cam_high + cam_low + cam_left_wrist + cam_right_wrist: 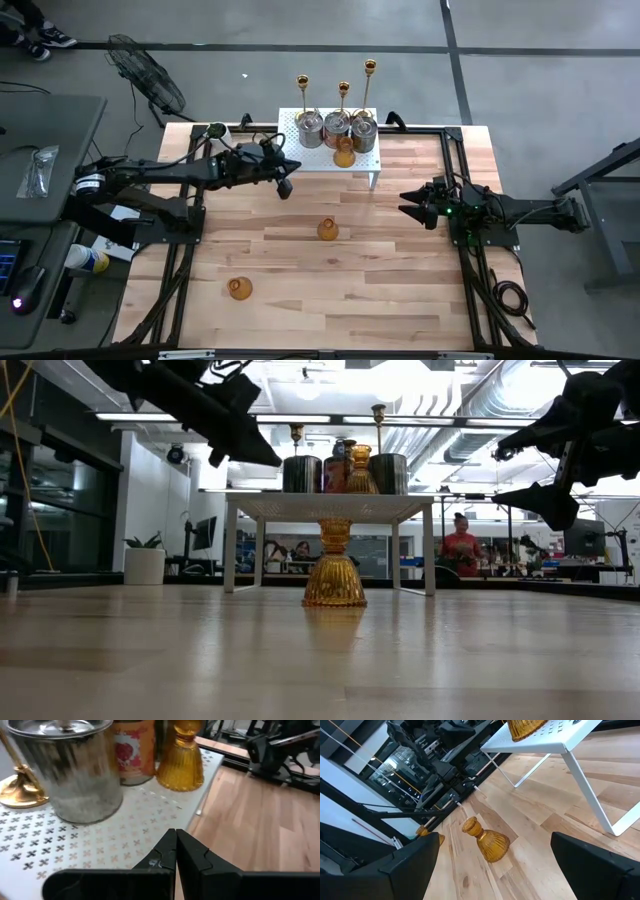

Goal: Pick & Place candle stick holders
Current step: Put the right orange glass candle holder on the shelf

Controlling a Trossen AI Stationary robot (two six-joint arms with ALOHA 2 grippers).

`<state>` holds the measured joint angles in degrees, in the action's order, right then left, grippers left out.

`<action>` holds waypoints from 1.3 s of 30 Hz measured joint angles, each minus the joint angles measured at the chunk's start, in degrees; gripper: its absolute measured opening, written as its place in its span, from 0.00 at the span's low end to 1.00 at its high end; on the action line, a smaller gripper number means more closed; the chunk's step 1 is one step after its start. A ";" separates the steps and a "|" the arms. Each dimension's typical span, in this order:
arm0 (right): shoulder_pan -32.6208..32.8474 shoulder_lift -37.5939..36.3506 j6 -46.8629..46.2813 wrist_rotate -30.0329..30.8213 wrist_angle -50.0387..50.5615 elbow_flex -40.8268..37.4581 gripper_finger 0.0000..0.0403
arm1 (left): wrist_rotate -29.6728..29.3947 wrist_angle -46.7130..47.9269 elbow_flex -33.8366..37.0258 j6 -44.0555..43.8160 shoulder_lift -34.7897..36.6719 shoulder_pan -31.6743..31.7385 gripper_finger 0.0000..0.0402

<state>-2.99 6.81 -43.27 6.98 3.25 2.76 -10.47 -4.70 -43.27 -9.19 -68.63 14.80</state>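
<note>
Left gripper (pixel 285 186) hangs pinched shut and empty at the white rack's (pixel 368 160) near-left corner, so it carries nothing. Right gripper (pixel 407 203) waits at the right with jaws wide, facing the amber holder (pixel 327 229) mid-worktop. Another amber one (pixel 239 289) sits near-left; the rest crowd the rack.

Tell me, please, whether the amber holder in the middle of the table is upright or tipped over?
Upright. The amber holder stands on its wide base with the narrow neck on top in the low view.
</note>
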 joint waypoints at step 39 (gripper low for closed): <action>-0.02 0.01 0.00 0.11 -0.02 0.00 0.93 | -1.12 -12.11 0.01 10.42 -11.19 -21.34 0.67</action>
<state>-3.01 6.82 -43.27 7.09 3.22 2.76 -11.59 -16.80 -43.27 1.23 -79.82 -6.54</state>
